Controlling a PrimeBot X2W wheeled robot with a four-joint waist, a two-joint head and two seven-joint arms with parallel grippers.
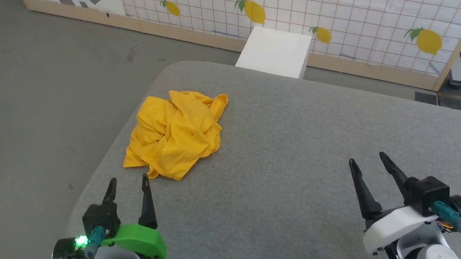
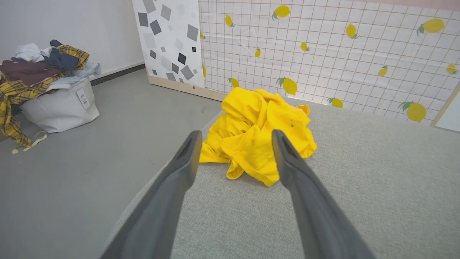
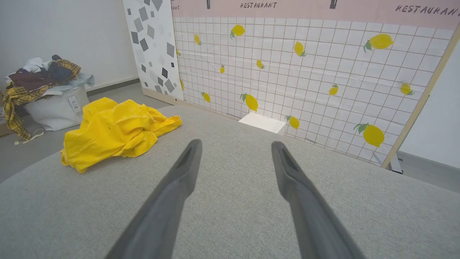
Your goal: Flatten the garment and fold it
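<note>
Black fingers (image 1: 147,205) of the left gripper (image 1: 129,177) stand well apart with nothing between them. Their tips point up the head view toward the near hem of the garment (image 1: 175,132) and stop just short of it without touching. Behind them come a black block, a green shell and a lit green lamp at the wrist, low at the lower left over the rounded near corner of the grey fabric-covered table (image 1: 294,150). The right gripper (image 1: 367,158) is likewise spread wide and empty, its fingers leaning slightly left. It is carried on a white shell at the lower right, over bare table and well apart from the garment. The garment is a bright yellow crumpled heap on the left part of the table, near its left edge, with its folds bunched over one another. In the left wrist view it lies straight ahead, framed between the two fingers. Beyond the table's far edge a white box (image 1: 275,52) stands before the white grid backdrop (image 1: 347,16) printed with lemons. On the grey floor (image 1: 55,95) to the left, by the wall, a white soft bin (image 2: 61,108) is heaped over its rim with mixed clothes (image 2: 36,66). These are yellow plaid, maroon, dark blue and white pieces, and the plaid hangs down the bin's side.
</note>
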